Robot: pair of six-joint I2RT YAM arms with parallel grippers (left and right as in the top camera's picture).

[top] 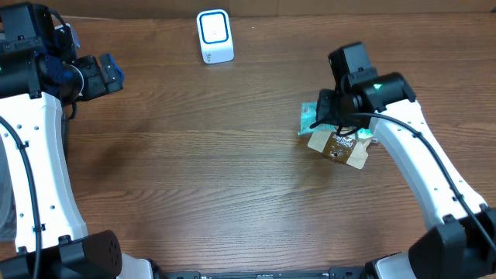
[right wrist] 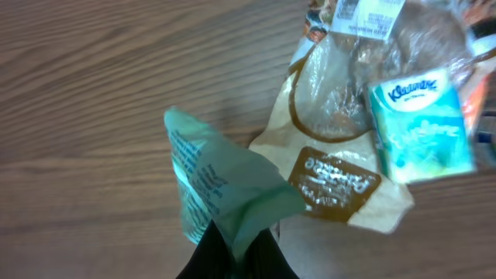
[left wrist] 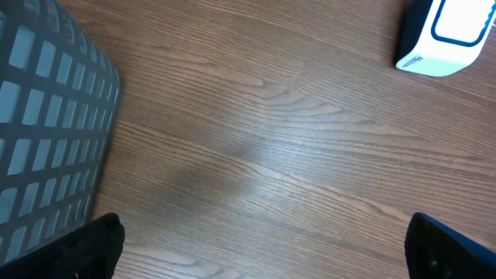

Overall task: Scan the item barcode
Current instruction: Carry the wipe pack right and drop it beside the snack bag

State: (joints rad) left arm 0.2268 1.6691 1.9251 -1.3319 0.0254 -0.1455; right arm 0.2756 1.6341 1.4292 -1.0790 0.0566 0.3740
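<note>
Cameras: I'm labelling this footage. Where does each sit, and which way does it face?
Overhead: above the table, facing straight down; left arm, right arm, scanner.
Left wrist: on the left arm, facing down at a basket; open left fingers at bottom corners.
Right wrist: on the right arm, facing down; right fingers pinch a green packet.
Shared: overhead and left wrist both show the scanner.

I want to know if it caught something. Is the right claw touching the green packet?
Touching. The right wrist view shows the right claw shut on the green packet, with its dark fingers pinching the packet's lower end.
</note>
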